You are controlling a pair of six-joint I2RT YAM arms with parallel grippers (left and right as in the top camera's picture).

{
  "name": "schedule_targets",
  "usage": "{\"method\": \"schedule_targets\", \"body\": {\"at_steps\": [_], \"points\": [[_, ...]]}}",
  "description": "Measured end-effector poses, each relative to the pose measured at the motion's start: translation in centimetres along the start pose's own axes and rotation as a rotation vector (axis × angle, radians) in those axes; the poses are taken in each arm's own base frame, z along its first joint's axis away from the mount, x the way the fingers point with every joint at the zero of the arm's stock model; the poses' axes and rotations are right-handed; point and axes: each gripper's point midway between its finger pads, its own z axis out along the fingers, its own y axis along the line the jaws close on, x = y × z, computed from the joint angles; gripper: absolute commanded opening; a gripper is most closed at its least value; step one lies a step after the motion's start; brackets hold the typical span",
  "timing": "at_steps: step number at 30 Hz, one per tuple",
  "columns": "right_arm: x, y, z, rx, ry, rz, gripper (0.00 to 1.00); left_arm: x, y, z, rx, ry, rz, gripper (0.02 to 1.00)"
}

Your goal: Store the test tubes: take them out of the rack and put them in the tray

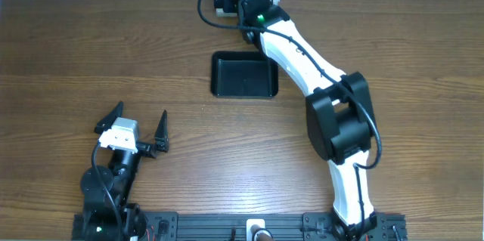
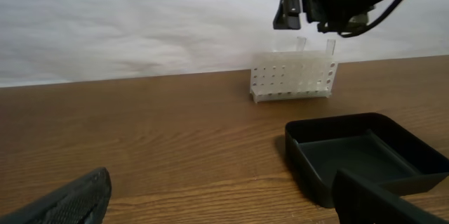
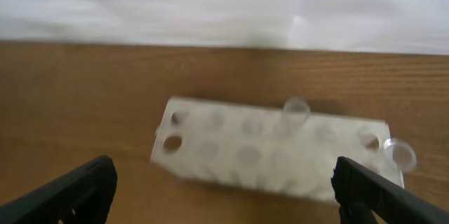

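The rack (image 2: 293, 76) stands on the wooden table (image 1: 76, 44) at the far edge of the work surface, at 12 o'clock from the black tray (image 1: 243, 75) and apart from it, with a strip of bare wood between them. It is a pale, translucent block with rows of round holes, and it sits flat. Two clear tubes stand upright in it, their open mouths rising above its top. The mid-rack tube (image 3: 296, 112) is near the middle of its length, and the end tube (image 3: 398, 155) is at one end corner.

The right gripper (image 3: 223, 175) hangs above the rack with its fingers spread wide and holding nothing. In its wrist view the dark fingertips sit far apart over the rack's two ends, and neither touches a tube. From above, this gripper and its wrist cover most of the rack. The arm's white forearm runs past the tray's 2 o'clock corner on its way back to its base.

The left gripper (image 1: 140, 131) is high over the table at about 7 o'clock from the tray, well apart from it. It is also open and holds nothing. Its wrist view looks across bare wood towards the tray, with the rack beyond and a white backdrop (image 2: 140, 20) behind the table's far edge.
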Motion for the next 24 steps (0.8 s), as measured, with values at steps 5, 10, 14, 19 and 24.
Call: {"method": "schedule_targets", "body": {"at_steps": [5, 10, 14, 19, 24], "points": [[0.0, -0.3, 1.8, 0.041, -0.019, 0.013, 0.969, 0.0, 0.0, 0.0, 0.000, 0.000, 0.000, 0.998], [1.1, -0.7, 3.3, 0.073, -0.010, 0.010, 0.969, 0.0, 0.0, 0.0, 0.000, 0.000, 0.000, 1.000], [1.5, -1.2, 3.7, 0.093, -0.012, 0.011, 0.969, 0.0, 0.0, 0.0, 0.000, 0.000, 0.000, 1.000], [1.0, -1.4, 4.0, 0.098, -0.039, 0.018, 0.963, 0.0, 0.0, 0.0, 0.000, 0.000, 0.000, 1.000], [0.4, -1.7, 4.4, 0.102, -0.064, 0.028, 0.945, 0.0, 0.0, 0.0, 0.000, 0.000, 0.000, 1.000]]}}
